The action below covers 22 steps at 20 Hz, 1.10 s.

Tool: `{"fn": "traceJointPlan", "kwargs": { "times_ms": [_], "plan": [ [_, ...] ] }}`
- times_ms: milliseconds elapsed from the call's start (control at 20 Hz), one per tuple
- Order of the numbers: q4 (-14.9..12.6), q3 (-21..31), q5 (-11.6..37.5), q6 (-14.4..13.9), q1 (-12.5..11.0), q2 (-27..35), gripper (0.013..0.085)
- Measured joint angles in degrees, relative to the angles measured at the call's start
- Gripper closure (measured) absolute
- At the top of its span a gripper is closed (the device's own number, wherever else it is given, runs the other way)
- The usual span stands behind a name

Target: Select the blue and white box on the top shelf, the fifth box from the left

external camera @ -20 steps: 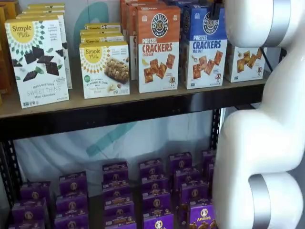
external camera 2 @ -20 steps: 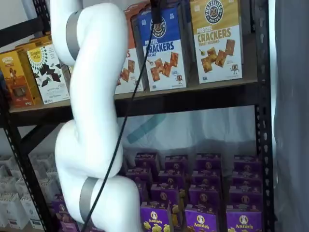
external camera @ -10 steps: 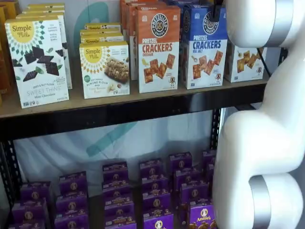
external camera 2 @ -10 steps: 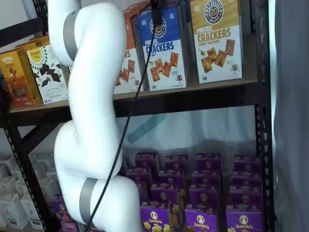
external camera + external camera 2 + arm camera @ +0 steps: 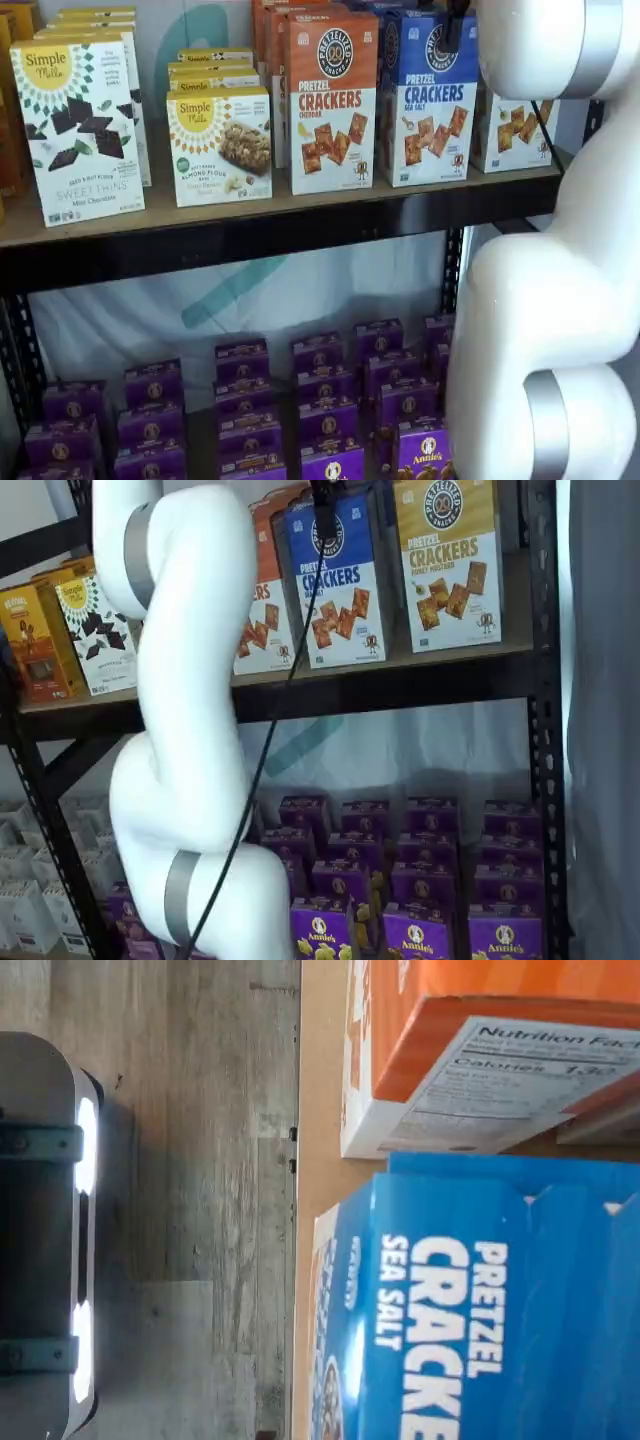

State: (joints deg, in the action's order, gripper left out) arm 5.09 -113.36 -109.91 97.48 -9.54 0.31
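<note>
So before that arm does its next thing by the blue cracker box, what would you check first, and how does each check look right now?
1. Right target: the black gripper finger hangs at the tall blue and white cardboard box marked Pretzel Crackers Sea Salt. Ok.
2. Box upright on the tan wooden top shelf: ok in both shelf views.
3. Fingers open or closed on the box: only a dark finger at the picture's top edge shows. Cannot tell.
4. Neighbours apart: the orange Cheddar box stands close beside it, and the yellow-topped cracker box on the other side. A gap shows in the wrist view; ok, but tight.
5. Black cable hanging across the shelf front: snagging, cannot tell.
</note>
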Motion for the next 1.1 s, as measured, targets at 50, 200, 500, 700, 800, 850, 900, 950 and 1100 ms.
{"fn": "traceJointPlan", "kwargs": {
  "times_ms": [50,200,500,700,800,850,900,950,1100],
  "plan": [
    [0.0,0.5,0.3,0.0,0.0,-0.2,0.0130],
    [0.0,1.2,0.7,0.1,0.0,-0.6,0.0130],
    [0.3,1.6,0.9,0.2,-0.2,-0.8,0.0130],
    [0.3,1.8,0.9,0.2,-0.2,-0.9,0.0170],
    [0.4,1.7,0.8,0.2,-0.3,-0.8,0.0210],
    [0.4,1.7,0.7,0.2,-0.3,-0.8,0.0250],
    [0.4,1.7,0.7,0.2,-0.3,-0.8,0.0290],
    [0.4,1.8,0.7,0.2,-0.3,-0.9,0.0290],
    [0.4,1.8,0.6,0.1,-0.3,-0.9,0.0330]
  ]
}}
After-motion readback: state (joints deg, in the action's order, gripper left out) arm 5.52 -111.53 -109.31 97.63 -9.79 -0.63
